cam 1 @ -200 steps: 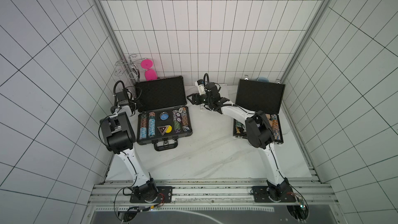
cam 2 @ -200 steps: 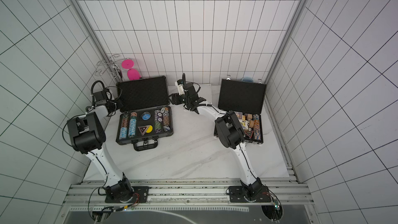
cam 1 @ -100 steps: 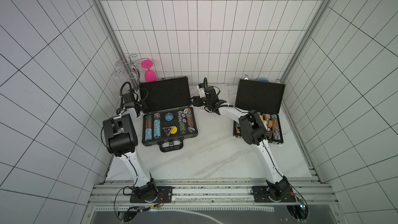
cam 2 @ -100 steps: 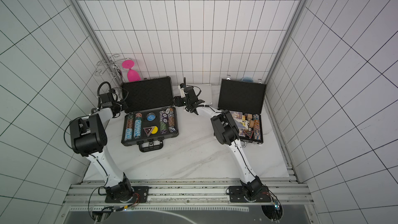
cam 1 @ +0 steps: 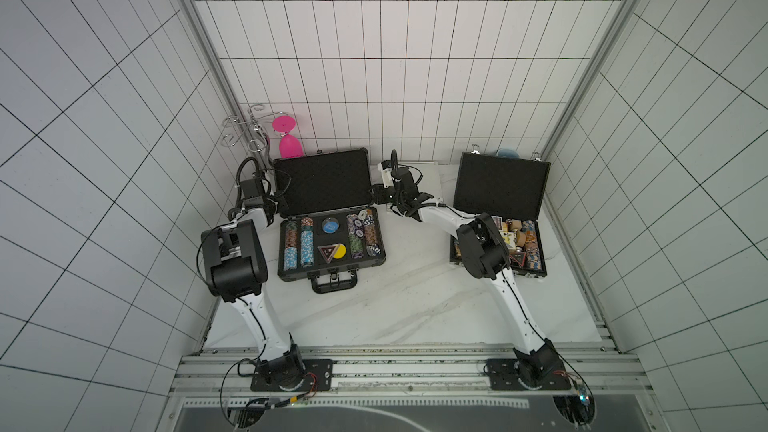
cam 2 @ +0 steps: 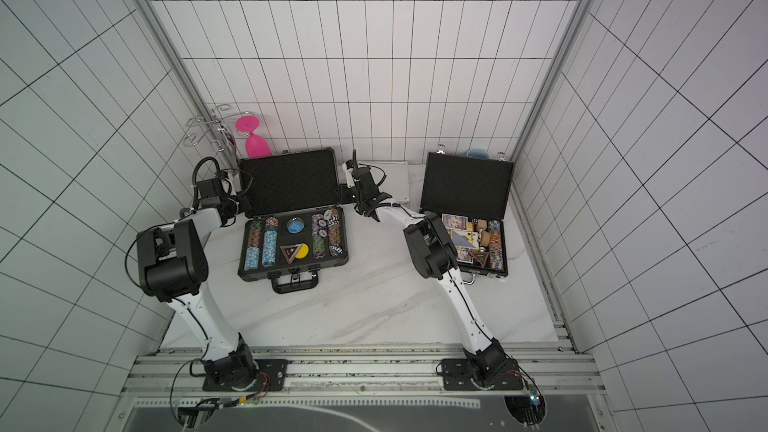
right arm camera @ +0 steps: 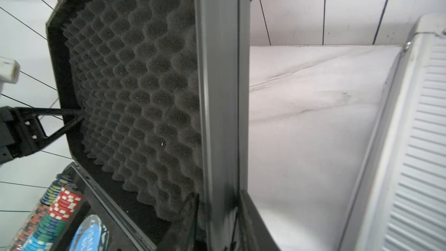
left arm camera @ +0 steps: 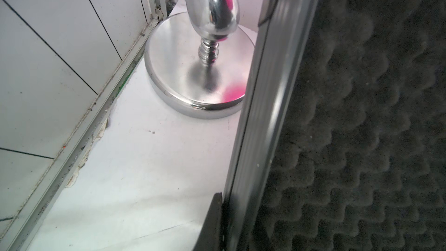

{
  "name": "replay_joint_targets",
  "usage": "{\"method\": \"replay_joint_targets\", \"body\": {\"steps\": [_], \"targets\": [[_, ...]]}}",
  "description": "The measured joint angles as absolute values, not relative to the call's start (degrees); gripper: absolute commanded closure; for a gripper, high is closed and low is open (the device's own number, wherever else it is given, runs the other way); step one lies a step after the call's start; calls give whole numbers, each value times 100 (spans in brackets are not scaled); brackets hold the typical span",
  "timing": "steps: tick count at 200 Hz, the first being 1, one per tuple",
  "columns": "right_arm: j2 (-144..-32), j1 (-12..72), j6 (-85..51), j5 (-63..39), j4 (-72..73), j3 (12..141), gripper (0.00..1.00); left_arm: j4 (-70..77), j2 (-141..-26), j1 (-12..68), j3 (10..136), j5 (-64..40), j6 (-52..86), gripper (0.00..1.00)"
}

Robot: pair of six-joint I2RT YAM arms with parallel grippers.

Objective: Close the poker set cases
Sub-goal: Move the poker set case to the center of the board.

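Right wrist view is the handy one here, since it looks straight along the egg-crate foam [right arm camera: 135, 88] inside the raised lid of the wide dark grey case [cam 1: 322, 182]. I can see the right gripper [right arm camera: 217, 204] straddling that lid's edge with one finger [right arm camera: 190, 216] on the foam side and its mate on the outer side. The gap is narrow, but it's smeary down there, so I can't tell if they're actually pinching. The same view catches the left gripper [cam 2: 243, 203] at the lid's far edge, a finger [right arm camera: 78, 114] laid on the foam. Left wrist view fills in the other half, with a dark finger [left arm camera: 214, 223] flat against the lid's outer frame, so that one's clamped on the lid, nearly closed. It also shows the chrome stand [left arm camera: 193, 76] just behind the lid. Both top views give the layout: the grey case sits toward the left arm, lid upright, chips [cam 1: 307, 243] in its base. The black textured case [cam 1: 498, 189] is open by the right wall. The small silver aluminium case [cam 1: 432, 180] lies shut at the back between them, just behind the right gripper.
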State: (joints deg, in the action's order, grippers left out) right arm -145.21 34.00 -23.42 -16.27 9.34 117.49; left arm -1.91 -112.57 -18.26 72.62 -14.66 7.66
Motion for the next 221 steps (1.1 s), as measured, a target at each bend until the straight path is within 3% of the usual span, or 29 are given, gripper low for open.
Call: {"method": "replay_joint_targets", "body": {"steps": [26, 94, 221], "targets": [[-14540, 3395, -2248, -1629, 993, 11758, 100, -130, -11233, -1822, 7212, -1446, 770, 100], [-14451, 3468, -2067, -1546, 1201, 11559, 100, -43, -10700, -1817, 6556, -1181, 1024, 100], [-12309, 3605, -2239, -902, 1879, 8248, 100, 113, -9878, -1424, 5531, -1350, 1116, 100]]}}
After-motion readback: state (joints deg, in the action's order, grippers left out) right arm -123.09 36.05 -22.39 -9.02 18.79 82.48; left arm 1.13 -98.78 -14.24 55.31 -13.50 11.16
